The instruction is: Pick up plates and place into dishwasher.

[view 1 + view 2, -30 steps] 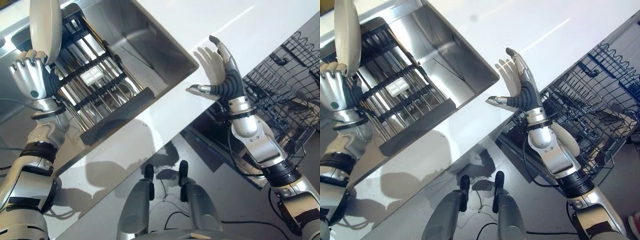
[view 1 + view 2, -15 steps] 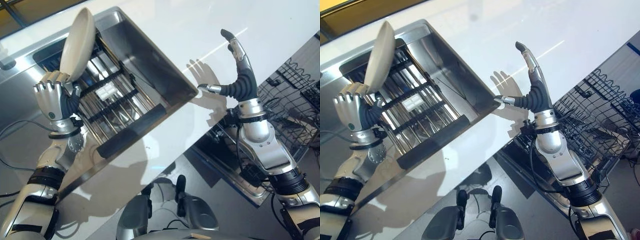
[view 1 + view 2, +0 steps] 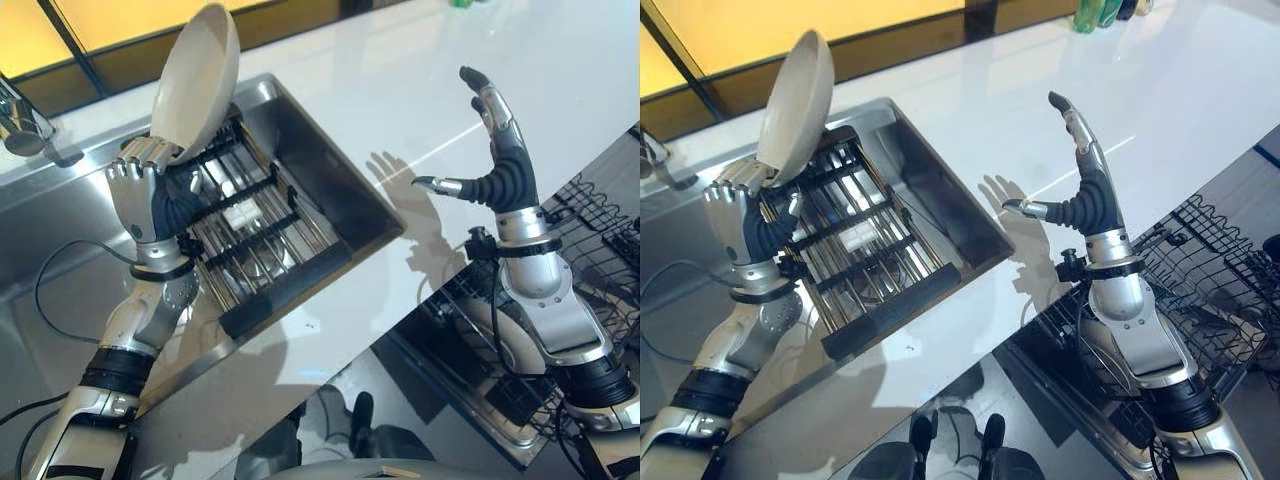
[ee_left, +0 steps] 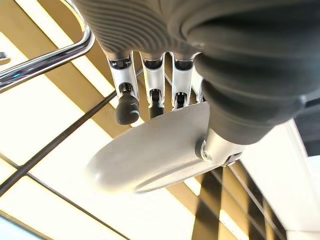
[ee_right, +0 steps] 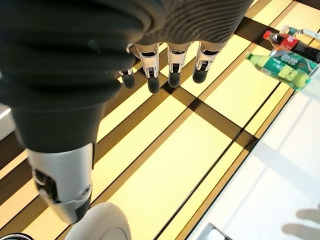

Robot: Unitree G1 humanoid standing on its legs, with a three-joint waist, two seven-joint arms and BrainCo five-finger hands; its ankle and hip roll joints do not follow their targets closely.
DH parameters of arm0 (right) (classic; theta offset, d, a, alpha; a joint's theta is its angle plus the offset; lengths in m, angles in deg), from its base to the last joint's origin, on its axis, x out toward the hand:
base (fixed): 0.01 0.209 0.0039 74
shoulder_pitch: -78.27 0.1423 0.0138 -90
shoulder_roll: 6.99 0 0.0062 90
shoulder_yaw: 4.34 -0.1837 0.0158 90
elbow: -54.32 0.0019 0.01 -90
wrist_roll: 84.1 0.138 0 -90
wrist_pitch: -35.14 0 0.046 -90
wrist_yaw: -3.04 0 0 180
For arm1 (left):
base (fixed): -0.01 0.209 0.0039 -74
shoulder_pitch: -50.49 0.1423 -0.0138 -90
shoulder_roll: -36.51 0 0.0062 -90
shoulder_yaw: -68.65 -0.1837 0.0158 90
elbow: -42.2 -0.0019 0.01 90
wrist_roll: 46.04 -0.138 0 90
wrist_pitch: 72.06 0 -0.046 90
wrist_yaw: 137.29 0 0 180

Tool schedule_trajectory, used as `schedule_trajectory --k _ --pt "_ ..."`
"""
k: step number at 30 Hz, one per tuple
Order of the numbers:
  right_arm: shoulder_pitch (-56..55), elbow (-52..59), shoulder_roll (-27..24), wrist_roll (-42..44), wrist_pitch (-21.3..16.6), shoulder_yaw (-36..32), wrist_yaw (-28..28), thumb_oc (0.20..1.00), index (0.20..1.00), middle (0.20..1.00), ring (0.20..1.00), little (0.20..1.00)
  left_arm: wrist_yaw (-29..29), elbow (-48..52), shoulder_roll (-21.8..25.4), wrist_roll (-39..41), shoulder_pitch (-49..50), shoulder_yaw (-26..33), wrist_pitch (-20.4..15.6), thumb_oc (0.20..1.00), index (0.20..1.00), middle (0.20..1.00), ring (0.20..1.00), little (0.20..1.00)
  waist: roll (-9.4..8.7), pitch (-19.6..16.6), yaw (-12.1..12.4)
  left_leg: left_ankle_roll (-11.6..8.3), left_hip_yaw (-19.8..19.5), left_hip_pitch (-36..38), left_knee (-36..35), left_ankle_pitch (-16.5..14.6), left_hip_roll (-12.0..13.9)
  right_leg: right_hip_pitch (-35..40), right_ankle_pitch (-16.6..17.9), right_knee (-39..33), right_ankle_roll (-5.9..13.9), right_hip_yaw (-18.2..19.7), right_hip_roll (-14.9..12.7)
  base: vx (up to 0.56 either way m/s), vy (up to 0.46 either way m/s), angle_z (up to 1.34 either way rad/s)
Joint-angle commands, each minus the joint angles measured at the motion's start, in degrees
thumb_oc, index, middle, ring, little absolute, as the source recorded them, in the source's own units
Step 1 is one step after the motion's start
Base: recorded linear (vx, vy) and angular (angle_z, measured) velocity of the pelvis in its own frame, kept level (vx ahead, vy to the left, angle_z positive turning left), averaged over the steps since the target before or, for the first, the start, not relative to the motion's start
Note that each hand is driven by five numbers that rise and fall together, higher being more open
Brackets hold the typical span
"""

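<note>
A pale cream plate (image 3: 196,82) stands on edge in the air above the sink's left side, its lower rim pinched in my left hand (image 3: 148,195), fingers curled round it. The left wrist view has the plate (image 4: 150,150) clamped between fingers and thumb. My right hand (image 3: 498,150) is raised over the white counter, open, fingers straight and thumb spread, holding nothing. The dishwasher's dark wire rack (image 3: 1225,290) is pulled out at the lower right, below the counter edge, beside my right forearm.
A steel sink (image 3: 330,190) holds a black-barred drying rack (image 3: 255,235) with a small white item in it. A tap (image 3: 25,125) stands at the far left. White counter (image 3: 400,90) stretches right of the sink. Bottles (image 5: 285,60) stand at the counter's far end.
The camera has tilted up, so the whole scene shifted. My left hand lifted the plate higher, clear of the sink rack. The right hand rose slightly, still open.
</note>
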Motion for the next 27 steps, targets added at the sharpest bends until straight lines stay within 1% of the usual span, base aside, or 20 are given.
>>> schedule_trajectory --k 1,6,8,9,10,11,12,13,14,17,18,19,23,27 --pt "-4.2 3.6 -1.1 2.1 -4.7 -2.3 -0.3 1.0 1.0 1.0 1.0 1.0 1.1 1.4 -0.2 1.0 2.4 1.6 -2.0 0.2 0.2 0.2 0.2 0.2 1.67 -9.0 0.7 -3.33 -1.6 -3.9 -3.1 3.0 0.9 -2.5 -9.4 11.4 2.62 -2.1 -1.1 0.04 -0.037 0.01" --pt "-5.9 3.9 -1.9 3.2 -6.1 -3.5 -1.1 1.0 1.0 1.0 1.0 1.0 2.7 3.4 0.3 1.6 4.2 1.7 -2.8 0.2 0.2 0.2 0.2 0.2 1.7 -10.0 0.4 -3.7 -1.6 -2.5 -4.0 3.1 1.2 -0.9 -9.3 10.2 2.71 -2.4 -0.9 0.02 -0.037 0.03" --pt "-5.7 3.9 -2.5 3.4 -6.9 -3.6 -1.6 1.0 1.0 1.0 1.0 1.0 7.3 4.1 0.5 5.8 4.5 1.3 -5.3 0.2 0.2 0.2 0.2 0.2 1.67 -10.2 0.4 -3.76 -1.6 -2.1 -4.3 3.1 1.2 -0.4 -9.2 9.8 2.81 -2.5 -0.8 -0.02 -0.04 0.08" --pt "-5.6 4.0 -2.8 3.7 -7.3 -3.7 -2.1 1.0 1.0 1.0 1.0 1.0 12.1 4.5 0.4 9.5 4.5 0.9 -7.7 0.2 0.2 0.2 0.2 0.2 1.68 -10.3 0.3 -3.8 -1.5 -1.9 -4.3 3.0 1.2 -0.3 -9.2 9.6 2.87 -2.5 -0.8 -0.02 -0.038 0.04" --pt "-5.4 4.1 -3.0 3.7 -7.8 -3.8 -2.5 1.0 1.0 1.0 1.0 1.0 17.8 5.4 0.3 13.0 4.6 0.4 -11.2 0.2 0.2 0.2 0.2 0.2 1.72 -10.5 0.3 -3.81 -1.5 -1.7 -4.5 3.1 1.3 -0.1 -9.2 9.5 2.91 -2.6 -0.8 -0.02 -0.032 0.01" --pt "-5.2 4.2 -3.4 3.7 -7.9 -4.0 -2.8 1.0 1.0 1.0 1.0 1.0 21.8 6.8 0.2 15.1 4.7 -0.2 -13.3 0.2 0.2 0.2 0.2 0.2 1.8 -10.6 0.3 -3.82 -1.4 -1.5 -4.5 3.1 1.3 0.1 -9.2 9.4 2.93 -2.7 -0.8 0.0 0.0 0.0" --pt "-5.1 4.4 -3.7 3.7 -7.9 -4.1 -3.0 1.0 1.0 1.0 1.0 1.0 24.9 8.0 0.3 16.6 4.7 -0.5 -14.7 0.2 0.2 0.2 0.2 0.2 1.88 -10.6 0.3 -3.85 -1.4 -1.5 -4.6 3.1 1.3 0.1 -9.1 9.4 2.94 -2.8 -0.8 -0.04 -0.017 0.03" --pt "-4.3 4.7 -4.8 4.4 -7.7 -4.5 -3.6 1.0 1.0 1.0 1.0 1.0 32.5 11.7 0.8 21.5 4.8 -1.8 -17.3 0.2 0.2 0.2 0.2 0.2 2.1 -10.8 0.3 -3.93 -1.4 -1.3 -4.6 3.2 1.4 0.3 -9.0 9.3 3.03 -2.8 -0.8 -0.04 -0.01 0.02" --pt "-3.8 4.9 -5.3 4.5 -7.4 -4.5 -3.8 1.0 1.0 1.0 1.0 1.0 35.7 13.3 1.2 24.0 4.9 -1.9 -18.4 0.2 0.2 0.2 0.2 0.2 2.25 -10.8 0.3 -3.98 -1.3 -1.1 -4.7 3.2 1.4 0.4 -9.0 9.2 3.06 -2.8 -0.8 -0.04 -0.005 0.02" --pt "-2.7 5.4 -7.4 5.7 -6.9 -4.4 -4.3 1.0 1.0 1.0 1.0 1.0 45.1 20.1 4.3 33.2 4.4 -1.4 -19.1 0.2 0.2 0.2 0.2 0.2 2.74 -11.3 0.3 -3.97 -1.2 -0.5 -5.1 3.3 1.5 0.9 -8.9 9.0 3.15 -2.7 -0.7 -0.03 0.002 0.01" --pt "-2.6 5.4 -7.6 5.9 -6.9 -4.3 -4.3 1.0 1.0 1.0 1.0 1.0 46.5 21.2 4.8 34.8 4.4 -1.1 -19.0 0.2 0.2 0.2 0.2 0.2 2.77 -11.3 0.3 -3.97 -1.2 -0.4 -5.1 3.3 1.5 1.0 -8.9 8.9 3.16 -2.7 -0.7 -0.04 -0.006 0.0" --pt "-2.6 5.5 -8.0 6.2 -6.9 -4.5 -4.6 1.0 1.0 1.0 1.0 1.0 49.8 23.5 5.6 38.3 4.2 -0.7 -18.9 0.2 0.2 0.2 0.2 0.2 2.91 -11.5 0.3 -3.94 -1.2 -0.2 -5.2 3.3 1.6 1.3 -9.0 8.9 3.14 -2.9 -0.8 -0.03 -0.009 0.0" --pt "-3.5 5.9 -8.5 7.1 -7.4 -5.5 -5.7 1.0 1.0 1.0 1.0 1.0 56.0 28.2 6.6 44.4 4.1 0.3 -18.3 0.2 0.2 0.2 0.2 0.2 3.24 -11.9 0.2 -3.85 -1.4 0.1 -5.4 3.5 1.6 1.7 -9.2 9.0 3.12 -3.1 -0.8 -0.02 -0.006 0.0" --pt "-3.4 6.0 -9.3 8.5 -7.9 -6.3 -9.0 1.0 1.0 1.0 1.0 1.0 60.6 31.5 7.9 49.3 2.0 0.5 -18.3 0.2 0.2 0.2 0.2 0.2 3.43 -12.7 0.1 -3.93 -1.6 0.5 -5.6 3.8 1.6 2.2 -9.3 8.9 3.09 -3.3 -0.8 -0.03 -0.014 0.04"
